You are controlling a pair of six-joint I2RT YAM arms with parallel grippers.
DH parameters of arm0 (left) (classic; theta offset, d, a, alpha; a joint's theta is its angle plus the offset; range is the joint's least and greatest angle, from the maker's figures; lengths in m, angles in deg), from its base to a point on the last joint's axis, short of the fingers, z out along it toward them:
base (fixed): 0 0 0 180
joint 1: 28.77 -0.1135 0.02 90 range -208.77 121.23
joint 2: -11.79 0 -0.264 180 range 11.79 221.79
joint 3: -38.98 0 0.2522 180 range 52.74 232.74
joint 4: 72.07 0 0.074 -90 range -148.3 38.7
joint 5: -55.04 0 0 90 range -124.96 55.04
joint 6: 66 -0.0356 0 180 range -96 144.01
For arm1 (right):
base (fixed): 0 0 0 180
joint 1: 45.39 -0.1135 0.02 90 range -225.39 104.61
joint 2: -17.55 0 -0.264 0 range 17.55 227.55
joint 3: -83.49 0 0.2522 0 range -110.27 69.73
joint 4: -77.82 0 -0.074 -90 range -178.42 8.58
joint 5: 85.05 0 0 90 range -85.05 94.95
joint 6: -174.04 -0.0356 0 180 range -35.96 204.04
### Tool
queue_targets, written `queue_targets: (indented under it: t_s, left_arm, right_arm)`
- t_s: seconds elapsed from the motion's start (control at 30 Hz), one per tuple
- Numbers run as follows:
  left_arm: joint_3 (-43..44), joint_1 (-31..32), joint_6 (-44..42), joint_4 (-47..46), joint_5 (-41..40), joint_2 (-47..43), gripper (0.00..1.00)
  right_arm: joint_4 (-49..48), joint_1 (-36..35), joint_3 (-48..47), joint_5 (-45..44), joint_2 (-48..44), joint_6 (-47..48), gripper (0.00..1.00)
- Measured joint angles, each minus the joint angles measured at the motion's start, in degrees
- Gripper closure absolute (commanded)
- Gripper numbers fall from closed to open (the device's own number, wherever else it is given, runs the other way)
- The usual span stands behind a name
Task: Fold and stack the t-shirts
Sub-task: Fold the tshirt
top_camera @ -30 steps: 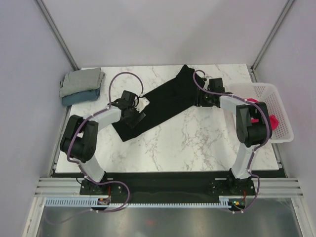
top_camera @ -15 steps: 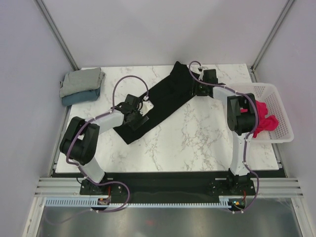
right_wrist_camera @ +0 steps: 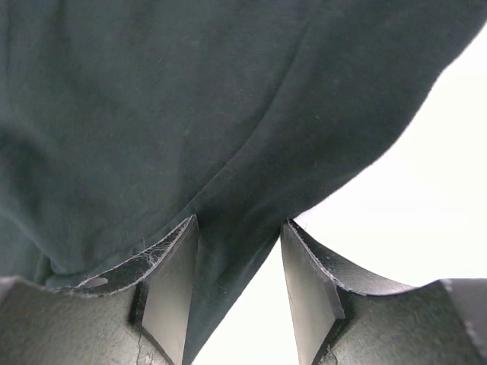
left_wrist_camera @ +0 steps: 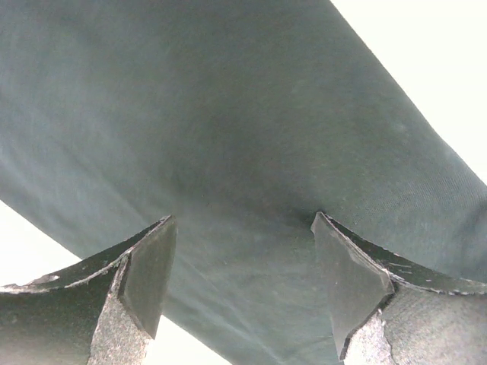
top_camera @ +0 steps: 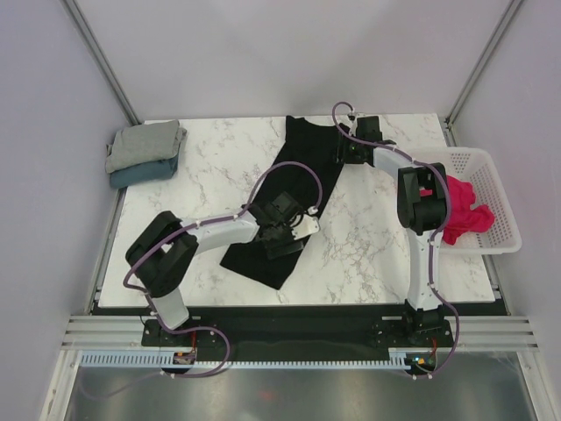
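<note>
The black t-shirt (top_camera: 302,140) lies as a long folded strip, running from the table's back middle down toward the near edge. My left gripper (top_camera: 285,230) is low over its near part, jaws wide open, with dark cloth (left_wrist_camera: 228,114) spread flat beneath and between the fingers (left_wrist_camera: 148,266). My right gripper (top_camera: 346,145) is at the strip's far right edge, open. There the cloth spans the gap between its fingertips, and the cloth's edge (right_wrist_camera: 152,91) lies at the right fingertip. A grey t-shirt (top_camera: 145,142) lies folded on a dusty blue one (top_camera: 138,173) at the back left. The pink-red t-shirt (top_camera: 460,215) is bunched in the basket.
A white mesh basket (top_camera: 500,197) stands at the table's right edge, beside the right arm. The marble table (top_camera: 368,246) ends close to grey walls on both sides. The left arm's purple cable (top_camera: 298,164) arcs above the black strip.
The black strip has swung from a diagonal to nearly straight front-to-back. My left gripper moved right and nearer with its lower end. The right gripper moved left and farther back.
</note>
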Motion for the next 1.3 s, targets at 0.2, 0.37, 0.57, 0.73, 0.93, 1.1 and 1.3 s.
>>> queue_targets:
  t_s: [0.2, 0.37, 0.57, 0.73, 0.93, 1.1, 1.3]
  left_arm:
    - [6.6, 5.5, 0.7, 4.5, 1.2, 5.0, 0.20]
    - [12.5, 6.1, 1.7, 7.3, 4.0, 9.3, 0.20]
    - [20.0, 6.1, 2.5, 10.3, 7.1, 14.6, 0.20]
    - [24.2, 6.3, 2.5, 11.3, 7.7, 17.4, 0.20]
    - [27.4, 6.3, 3.0, 11.8, 7.7, 19.5, 0.20]
    - [30.4, 6.3, 3.7, 12.2, 8.2, 21.4, 0.20]
    - [31.2, 6.3, 4.5, 12.4, 9.9, 22.0, 0.20]
  right_arm:
    - [1.4, -0.2, -2.3, 1.0, 1.3, 0.3, 0.44]
    - [2.9, -0.5, -7.1, 2.3, 4.1, 0.4, 0.44]
    - [4.8, -0.9, -12.2, 2.9, 7.0, 0.8, 0.44]
    - [5.7, -1.0, -14.2, 3.0, 8.0, 1.1, 0.44]
    - [6.6, -1.0, -15.6, 3.1, 8.8, 1.3, 0.44]
    - [6.8, -1.0, -16.2, 3.2, 9.1, 1.4, 0.43]
    - [6.8, -1.0, -16.2, 3.2, 9.0, 2.0, 0.43]
